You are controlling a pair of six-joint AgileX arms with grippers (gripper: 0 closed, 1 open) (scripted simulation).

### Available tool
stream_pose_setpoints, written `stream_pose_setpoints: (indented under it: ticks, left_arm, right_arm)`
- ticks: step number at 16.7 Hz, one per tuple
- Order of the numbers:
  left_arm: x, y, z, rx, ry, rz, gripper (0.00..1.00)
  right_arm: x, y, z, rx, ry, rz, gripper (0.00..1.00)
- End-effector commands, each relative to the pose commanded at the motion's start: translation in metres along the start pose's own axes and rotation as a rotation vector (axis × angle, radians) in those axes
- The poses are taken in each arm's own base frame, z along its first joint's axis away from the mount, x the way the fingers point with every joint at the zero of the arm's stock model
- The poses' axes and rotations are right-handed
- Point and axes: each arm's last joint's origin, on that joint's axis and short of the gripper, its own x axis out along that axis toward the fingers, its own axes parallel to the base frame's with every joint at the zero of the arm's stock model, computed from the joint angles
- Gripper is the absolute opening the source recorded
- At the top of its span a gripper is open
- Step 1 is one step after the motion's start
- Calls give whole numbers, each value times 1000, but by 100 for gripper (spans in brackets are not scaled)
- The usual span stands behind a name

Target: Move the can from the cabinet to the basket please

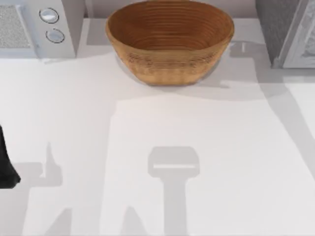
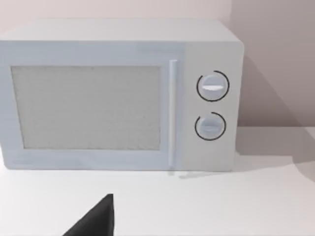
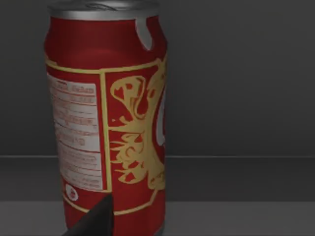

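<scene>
Red and upright, the can stood right in front of the right tool, inside the dark grey cabinet, on its shelf floor. Of that tool, a single dark fingertip edged in low against the can's base; whether its fingers were spread or pinching, I cannot tell. My judgement is that the right arm had reached into the cabinet to line up a grasp on the can's body, and the can had not yet been lifted.

Well away from that tool, across the counter, sat the basket, with its ribbed bowl holding nothing, waiting for the can. It lay between the cabinet at the counter's right rear corner and a white microwave at the left rear.

The left tool hung at the counter's left edge, facing the microwave door and its two round knobs; one dark fingertip showed there too, so its state could not be told. It looked parked.

The counter was plain white and crossed by soft grey shadows of the arms. A pale wall rose behind the microwave.
</scene>
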Motion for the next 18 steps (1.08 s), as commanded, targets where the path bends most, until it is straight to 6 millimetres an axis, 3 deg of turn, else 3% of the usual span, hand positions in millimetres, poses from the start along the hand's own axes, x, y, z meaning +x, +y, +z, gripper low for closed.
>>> stream_pose_setpoints:
  ticks: [4, 6, 11, 18]
  left_arm:
    - [0, 0, 0, 0, 0, 0, 100]
    - [0, 0, 0, 0, 0, 0, 100]
    - [0, 0, 0, 0, 0, 0, 100]
    - [0, 0, 0, 0, 0, 0, 100]
  right_arm:
    - [29, 41, -5, 1, 0, -2, 100]
    - [34, 52, -6, 2, -3, -2, 100]
    - [37, 51, -6, 2, -1, -2, 100]
    - [83, 53, -4, 2, -3, -2, 100]
